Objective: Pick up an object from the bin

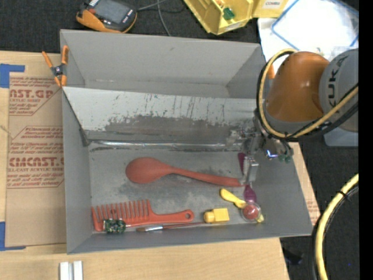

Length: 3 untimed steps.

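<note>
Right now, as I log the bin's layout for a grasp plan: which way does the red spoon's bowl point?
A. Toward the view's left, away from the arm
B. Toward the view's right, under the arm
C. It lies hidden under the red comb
A: the red spoon has its bowl at the view's left, and its handle runs right, ending close by the end effector.

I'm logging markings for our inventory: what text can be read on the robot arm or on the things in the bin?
"KU": on the grey arm link; any further letters are cut off.
Red spoon, red comb, yellow block: no text to be seen on them.
</note>
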Each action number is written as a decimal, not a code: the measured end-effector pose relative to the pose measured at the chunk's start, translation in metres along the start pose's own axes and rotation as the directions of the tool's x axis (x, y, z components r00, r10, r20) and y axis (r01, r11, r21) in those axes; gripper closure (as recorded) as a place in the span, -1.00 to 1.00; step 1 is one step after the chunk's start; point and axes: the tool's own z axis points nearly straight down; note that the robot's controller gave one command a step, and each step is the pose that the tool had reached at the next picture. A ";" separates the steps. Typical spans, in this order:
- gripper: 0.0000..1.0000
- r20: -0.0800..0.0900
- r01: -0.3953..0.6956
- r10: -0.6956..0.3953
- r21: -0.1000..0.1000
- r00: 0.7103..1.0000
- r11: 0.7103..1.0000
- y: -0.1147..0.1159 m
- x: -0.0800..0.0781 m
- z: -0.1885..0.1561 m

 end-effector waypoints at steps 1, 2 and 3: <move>-1.00 0.001 0.014 -0.014 -0.001 1.000 1.000 0.018 0.018 0.003; -1.00 0.005 0.112 -0.112 -0.003 0.994 0.994 0.126 -0.016 0.015; -1.00 0.002 0.046 -0.046 0.003 0.999 0.999 0.085 0.000 0.017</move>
